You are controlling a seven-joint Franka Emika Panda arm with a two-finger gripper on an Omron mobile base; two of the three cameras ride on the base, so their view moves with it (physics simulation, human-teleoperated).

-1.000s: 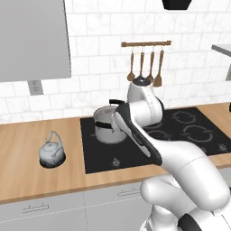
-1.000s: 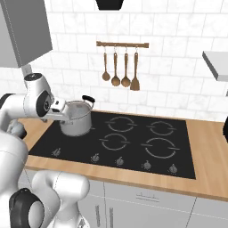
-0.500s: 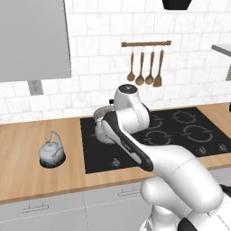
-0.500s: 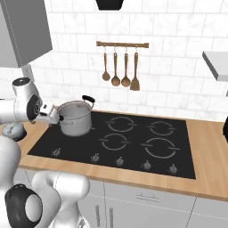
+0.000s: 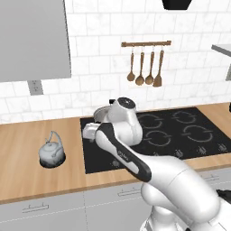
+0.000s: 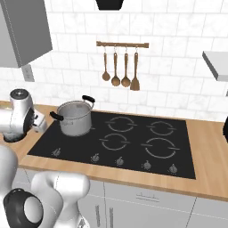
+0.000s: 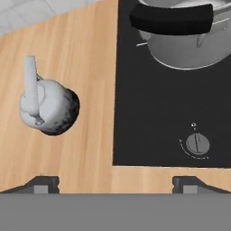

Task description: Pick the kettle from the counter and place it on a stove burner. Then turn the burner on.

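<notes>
Hand view: kettle (image 7: 45,108) at left of frame, on the counter (image 7: 81,67), thick solid handle arching upward.
Gripper (image 7: 115,182): at bottom of frame, fingertips (image 7: 43,184) spread wide (nothing between them), above the counter's front edge, apart from the kettle.
Cooktop (image 7: 158,122): right half of frame, knob (image 7: 197,143) at lower right.
Pot (image 7: 189,31): top right, black handle across the front.
Left base view: kettle (image 5: 52,152) at left centre on the counter (image 5: 27,158), just left of the cooktop (image 5: 180,135).
Right base view: pot (image 6: 75,117) at the cooktop's (image 6: 124,142) upper left; utensils (image 6: 120,71) hanging on the wall rail.
</notes>
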